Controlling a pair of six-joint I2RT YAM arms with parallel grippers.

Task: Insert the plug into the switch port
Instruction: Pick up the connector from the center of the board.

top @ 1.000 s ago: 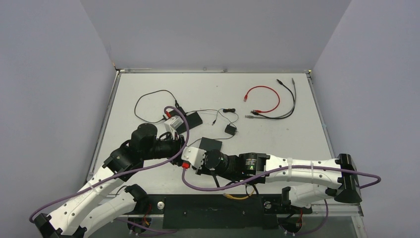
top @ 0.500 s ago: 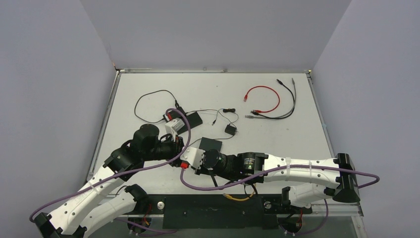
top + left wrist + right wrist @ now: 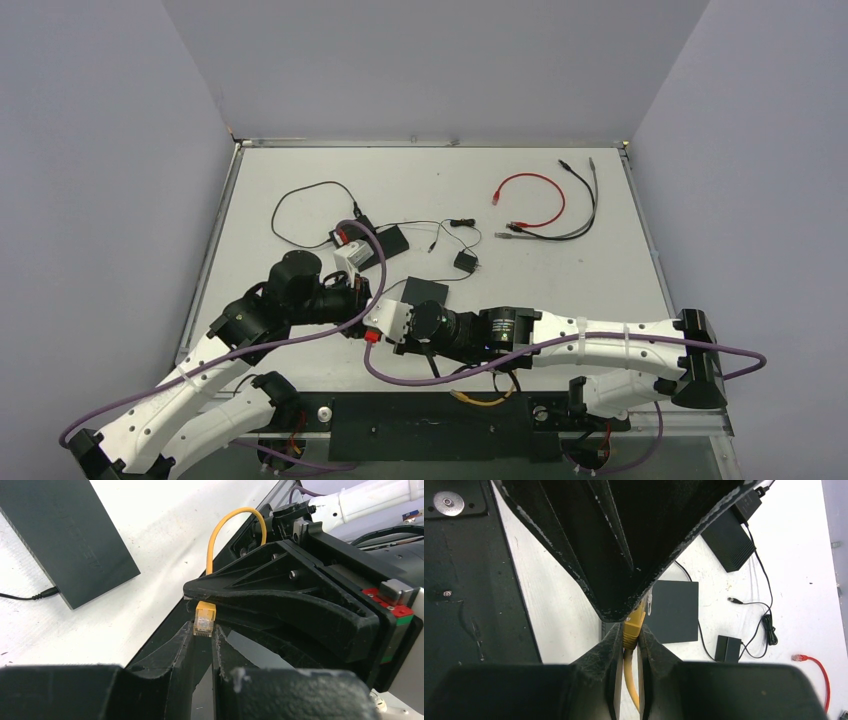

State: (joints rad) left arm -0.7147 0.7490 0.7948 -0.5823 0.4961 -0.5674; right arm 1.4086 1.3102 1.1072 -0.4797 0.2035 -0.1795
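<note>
Yellow Ethernet plug [image 3: 205, 621]: sat lower centre of frame, pinched at its tip by the left claw [image 3: 202, 637] and gripped behind by the right claw [image 3: 628, 635], both nearly closed. Network switch [image 3: 427, 291]: lay near. Insertion remained outstanding.

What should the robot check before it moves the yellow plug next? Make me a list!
1. Yellow plug pinched in the left jaws: ok, its tip sits between them.
2. Right jaws holding the same plug: ok, shut on its back end.
3. Yellow cable loose: ok, it rises in a slack loop.
4. Dark box lying flat on the table: ok.
5. Port on that box facing the plug: cannot tell, no port shows.
6. Plug's clip turned the right way: cannot tell.
</note>
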